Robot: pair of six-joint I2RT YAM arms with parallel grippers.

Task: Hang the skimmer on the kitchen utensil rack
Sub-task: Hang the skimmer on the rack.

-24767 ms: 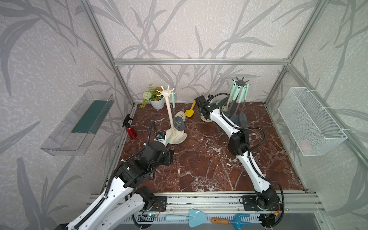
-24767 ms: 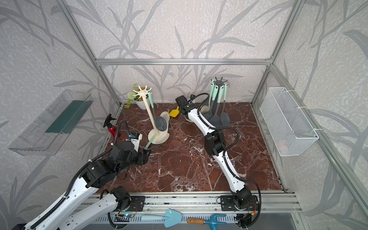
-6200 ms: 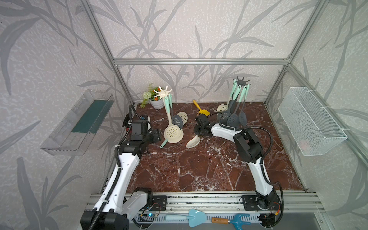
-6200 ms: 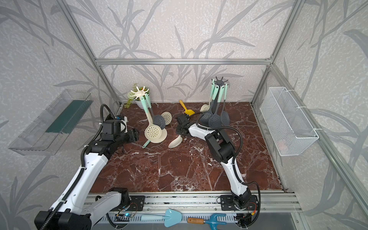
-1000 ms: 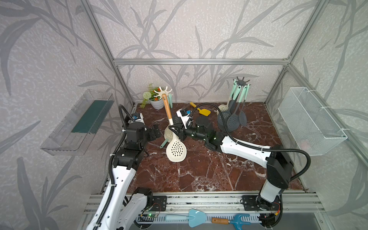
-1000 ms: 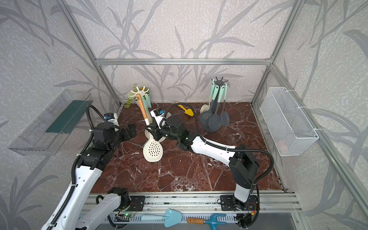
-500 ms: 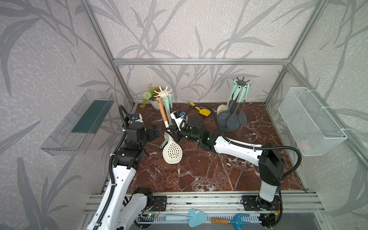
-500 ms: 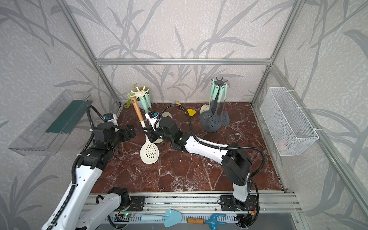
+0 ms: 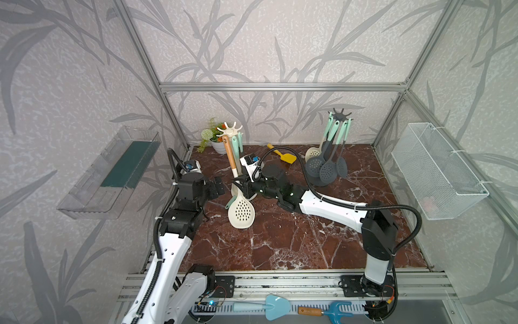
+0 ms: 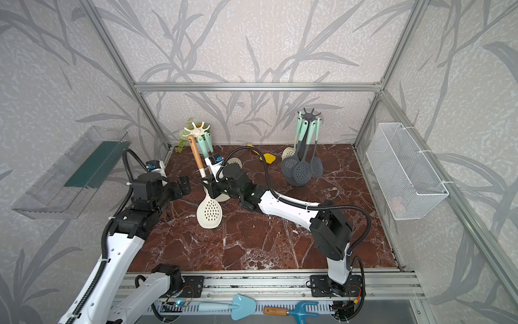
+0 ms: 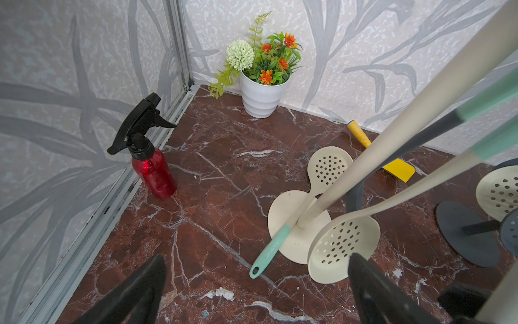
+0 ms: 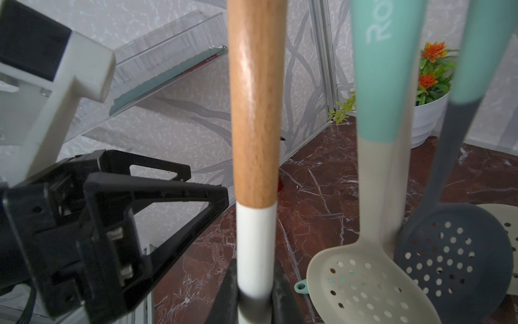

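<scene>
The skimmer has a cream perforated head (image 9: 241, 211), a white neck and a wooden handle (image 9: 229, 154). It stands nearly upright, head low over the marble floor, in both top views (image 10: 209, 210). My right gripper (image 12: 255, 297) is shut on its white neck (image 12: 255, 246). The handle's top end is close under the hooks of the cream utensil rack (image 9: 229, 130); whether it touches a hook I cannot tell. My left gripper (image 11: 252, 297) stands open just left of the rack's base (image 11: 283, 221), holding nothing.
Two teal-handled utensils hang on the cream rack (image 12: 364, 280); a third lies at its base (image 11: 269, 246). A dark rack with grey utensils (image 9: 328, 168) stands back right. A yellow spatula (image 9: 284, 157), flower pot (image 11: 262, 95), red spray bottle (image 11: 154, 171) and wall basket (image 9: 437, 171) surround.
My right gripper has carried the skimmer a long way, up and to the left, bringing the handle's top closer to the rack's hooks. The left arm has moved up and opened wider.
</scene>
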